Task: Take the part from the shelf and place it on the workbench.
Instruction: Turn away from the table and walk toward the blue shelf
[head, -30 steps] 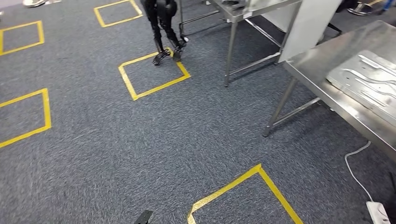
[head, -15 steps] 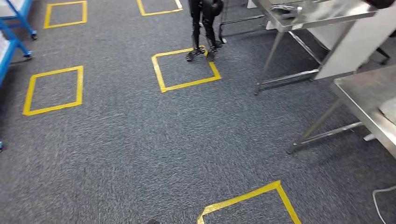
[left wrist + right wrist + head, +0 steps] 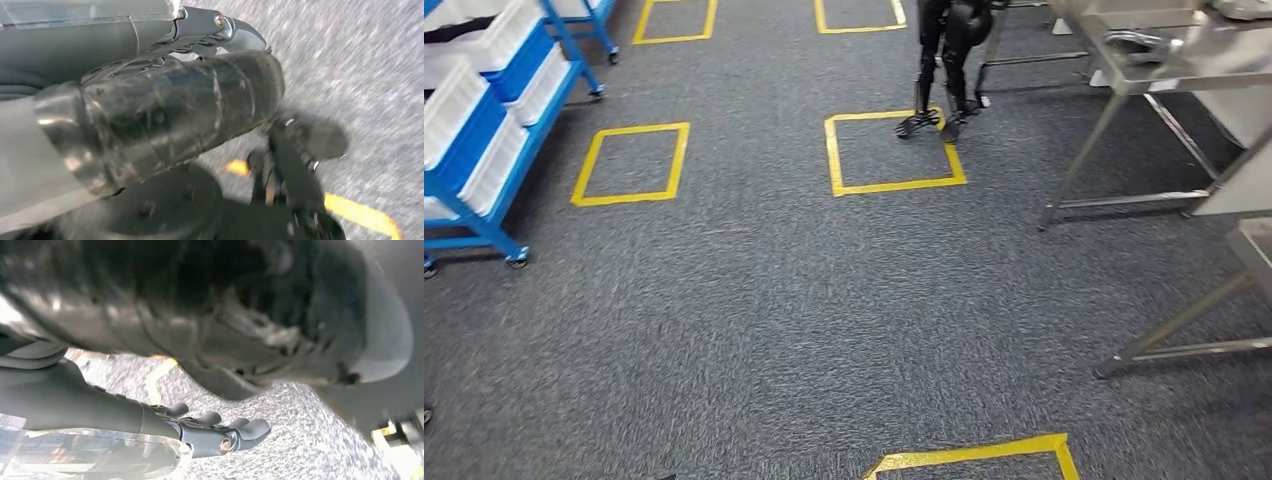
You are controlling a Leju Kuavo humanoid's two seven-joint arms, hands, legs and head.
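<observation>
We had the blue shelf (image 3: pixel 484 130) off to our left, with our left hand (image 3: pixel 220 35) and right hand (image 3: pixel 225 435) hanging empty, fingers loosely apart. Stopping squarely beside that shelf seemed best before reaching.

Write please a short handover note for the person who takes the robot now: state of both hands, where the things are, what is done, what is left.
Left hand: hangs at the robot's side over the carpet, holds nothing, fingers open.
Right hand: also hangs down, holds nothing, fingers apart.
Blue shelf with white bins stands at the far left of the head view. No part can be told apart in the bins.
Steel tables stand at the right.
Another robot's legs stand ahead by a yellow floor square.
Done: nothing picked yet.
Left: go to the shelf, take the part, carry it to the workbench.
</observation>
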